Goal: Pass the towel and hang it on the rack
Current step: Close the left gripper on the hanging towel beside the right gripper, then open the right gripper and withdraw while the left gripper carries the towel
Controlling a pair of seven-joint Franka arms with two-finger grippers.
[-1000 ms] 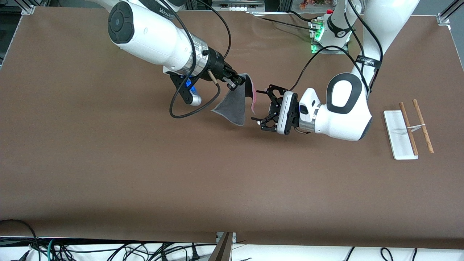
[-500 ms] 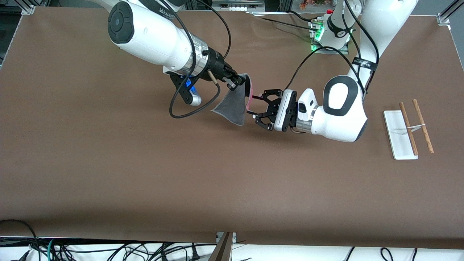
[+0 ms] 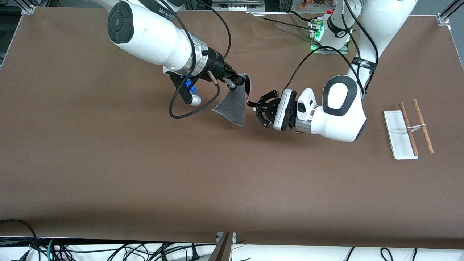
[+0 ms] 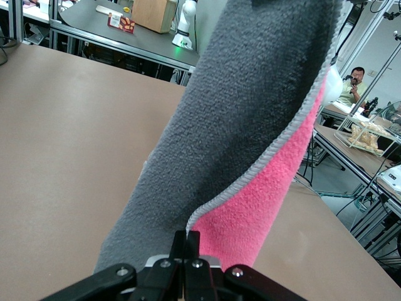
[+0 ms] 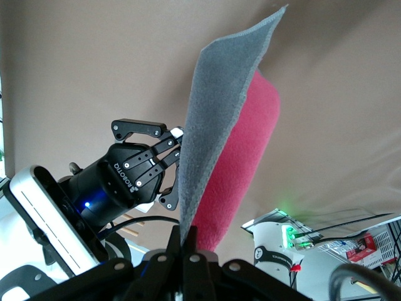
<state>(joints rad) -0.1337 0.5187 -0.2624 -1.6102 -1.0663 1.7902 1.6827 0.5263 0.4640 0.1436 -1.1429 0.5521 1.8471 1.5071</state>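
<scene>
The towel (image 3: 232, 106), dark grey on one face and pink-red on the other, hangs in the air over the middle of the table. My right gripper (image 3: 237, 80) is shut on its upper corner; in the right wrist view the jaws (image 5: 187, 241) pinch the grey edge of the towel (image 5: 219, 125). My left gripper (image 3: 252, 105) is shut on the towel's side edge. In the left wrist view its jaws (image 4: 187, 241) clamp the pale border of the towel (image 4: 238, 125). The rack (image 3: 397, 134) lies at the left arm's end of the table, well away from both grippers.
A black cable loop (image 3: 192, 108) hangs under the right arm, well above the table. A green-lit device (image 3: 319, 34) sits by the left arm's base. Loose cables (image 3: 108, 250) run below the table's front edge.
My left gripper has moved toward the towel and shut on its side edge. The right arm and the towel's upper corner have stayed put.
</scene>
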